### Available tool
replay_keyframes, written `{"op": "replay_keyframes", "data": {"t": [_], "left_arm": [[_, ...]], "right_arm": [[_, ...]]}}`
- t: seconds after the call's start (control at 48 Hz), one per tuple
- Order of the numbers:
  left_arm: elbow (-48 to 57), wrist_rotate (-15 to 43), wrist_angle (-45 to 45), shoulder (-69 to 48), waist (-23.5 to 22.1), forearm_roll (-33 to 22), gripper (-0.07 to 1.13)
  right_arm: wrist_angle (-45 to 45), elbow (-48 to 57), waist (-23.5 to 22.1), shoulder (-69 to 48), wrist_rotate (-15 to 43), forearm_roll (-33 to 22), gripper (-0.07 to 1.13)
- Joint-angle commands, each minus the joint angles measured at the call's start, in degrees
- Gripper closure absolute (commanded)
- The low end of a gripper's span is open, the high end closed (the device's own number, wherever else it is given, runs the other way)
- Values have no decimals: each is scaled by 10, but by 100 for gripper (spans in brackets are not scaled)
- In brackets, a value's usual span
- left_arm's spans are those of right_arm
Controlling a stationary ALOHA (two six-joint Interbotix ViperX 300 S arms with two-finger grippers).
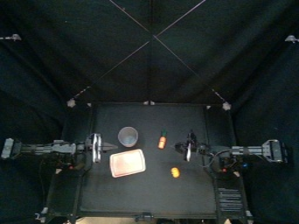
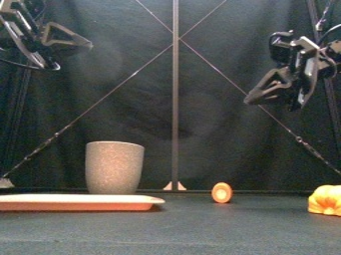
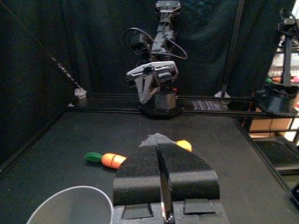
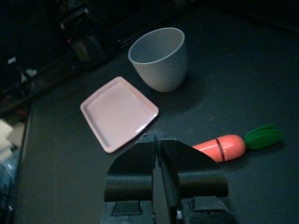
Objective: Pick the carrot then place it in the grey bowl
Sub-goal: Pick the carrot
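Lowering the right gripper (image 4: 156, 140) with jaws pressed together, as on the left gripper (image 3: 162, 142), could send the carrot (image 4: 232, 145) rolling off.

Seemingly closed: left tool (image 3: 162, 142), right tool (image 4: 156, 142).

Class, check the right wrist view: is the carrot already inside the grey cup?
No, the carrot lies on the table, apart from the grey cup.
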Motion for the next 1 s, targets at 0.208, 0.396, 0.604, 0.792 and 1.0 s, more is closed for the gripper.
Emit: {"op": "replay_keyframes", "data": {"t": [0.208, 0.396, 0.604, 0.792, 1.0], "left_arm": [[-8, 1, -5, -5, 1, 3, 108], [-8, 1, -5, -7, 1, 7, 109], [-8, 1, -5, -7, -1, 6, 108], [-7, 1, -5, -7, -1, 7, 108], [-6, 1, -5, -7, -3, 7, 108]], "right_arm": [[2, -49, -19, 98, 62, 50, 27], [16, -84, -32, 168, 62, 68, 1], [62, -125, -65, 240, 62, 72, 1], [102, -151, -90, 273, 62, 71, 1], [127, -156, -110, 287, 62, 71, 1]]}}
